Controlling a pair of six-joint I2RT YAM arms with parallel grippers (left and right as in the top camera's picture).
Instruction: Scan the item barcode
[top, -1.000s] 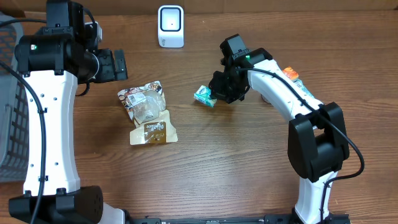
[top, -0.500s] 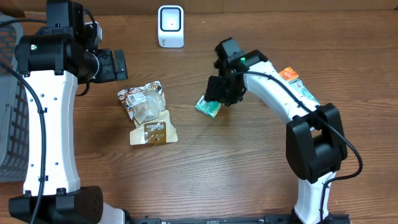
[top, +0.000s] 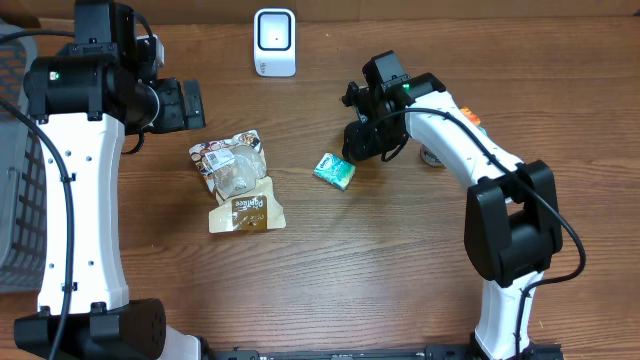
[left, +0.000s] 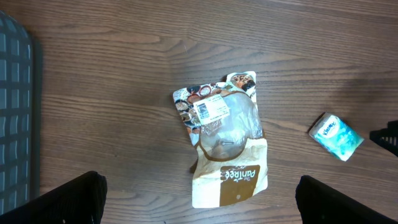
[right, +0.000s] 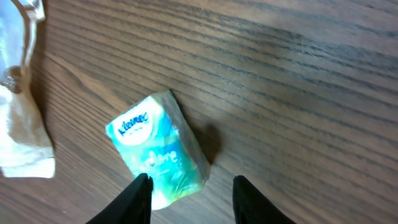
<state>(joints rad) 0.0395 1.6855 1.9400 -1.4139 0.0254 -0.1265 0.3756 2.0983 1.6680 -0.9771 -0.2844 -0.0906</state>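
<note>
tissue pack (top: 334, 171) lies loose on table (top: 400, 260), well apart from scanner (top: 274, 42), just beside right gripper (right: 193, 179), parted and empty, likely awaiting a regrasp; left gripper (left: 199, 179) gapes wide, idle.

Setting: I read this as a robotics lab rigged like a shop checkout.

Evidence: a wood-grain bench (top: 380, 270) carries a white-and-black left arm (top: 75, 170) and right arm (top: 450, 130), both based at its near edge and watched from above. A small white scanner (top: 274, 42) stands upright at the far edge. Retail goods lie on the bench: a Kleenex tissue pack (top: 334, 171) and a printed pouch (top: 240, 185) with a stuck-on label. A grey mesh basket (top: 15, 200) sits at the left edge.
</note>
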